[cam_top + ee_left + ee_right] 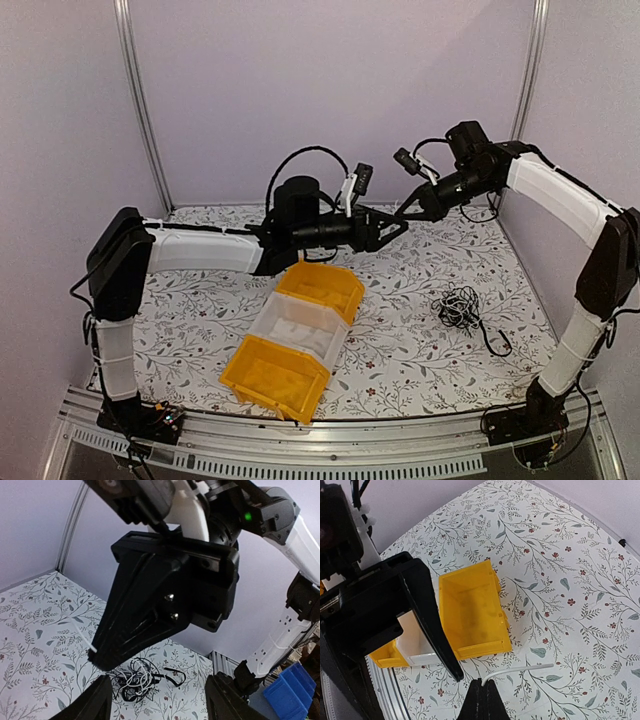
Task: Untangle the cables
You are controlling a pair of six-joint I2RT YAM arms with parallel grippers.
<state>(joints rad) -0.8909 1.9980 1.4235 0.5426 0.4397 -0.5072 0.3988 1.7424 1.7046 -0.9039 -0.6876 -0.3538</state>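
R fingers (pixel 487 702) clamped on white cable (pixel 520 670), free end sticking out sideways, mid-air. L fingers (pixel 95 702) wide apart just opposite; cable bunch (pixel 458 305) lies below on table (pixel 400 345), R side.

The cables (pixel 460 305) seem mostly black; bins (pixel 320 288) yellow, white; table (pixel 400 360) floral.

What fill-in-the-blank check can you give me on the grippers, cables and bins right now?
The right gripper is ___ on a thin white cable. The left gripper stands ___, gripping nothing. The white plastic bin sits between ___ yellow plastic bins. In the top view, the tangled bunch of black and white cables lies on the floral-patterned table to the ___ of those bins.
Missing: shut; open; two; right.
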